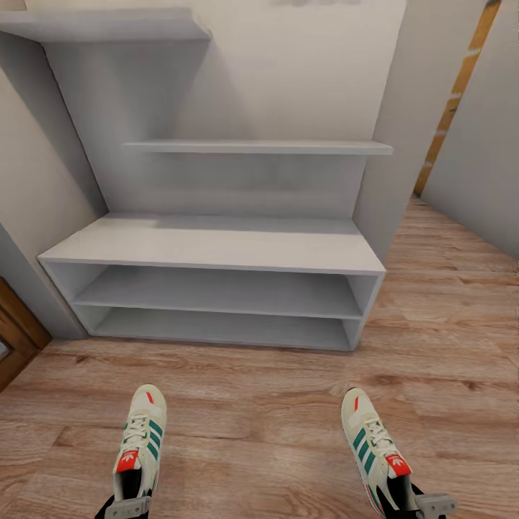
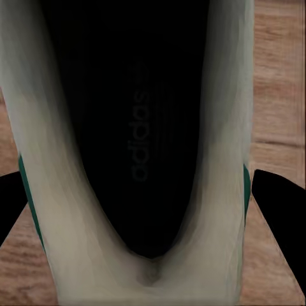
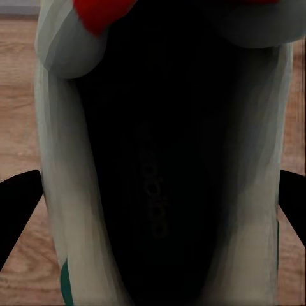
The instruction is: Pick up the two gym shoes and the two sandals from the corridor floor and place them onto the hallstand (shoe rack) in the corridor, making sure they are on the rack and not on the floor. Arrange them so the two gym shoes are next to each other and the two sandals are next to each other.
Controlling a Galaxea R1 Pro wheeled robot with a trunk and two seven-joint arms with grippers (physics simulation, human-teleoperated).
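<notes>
Two cream-white gym shoes with green stripes hang low over the corridor floor (image 1: 252,411), toes toward the hallstand (image 1: 216,245). My left gripper (image 1: 128,507) is shut on the heel of the left gym shoe (image 1: 141,432). My right gripper (image 1: 425,503) is shut on the heel of the right gym shoe (image 1: 371,440). In the left wrist view the shoe's dark opening (image 2: 140,140) sits between the black fingers (image 2: 280,204). The right wrist view looks into the other shoe (image 3: 159,191), its red tongue label at the edge. The sandals are out of view.
The hallstand stands against the wall straight ahead, with two low open compartments (image 1: 216,292), a flat top and two stepped shelves (image 1: 259,147) above. A brown door frame (image 1: 18,331) is at the left. The corridor runs on at the right (image 1: 461,274).
</notes>
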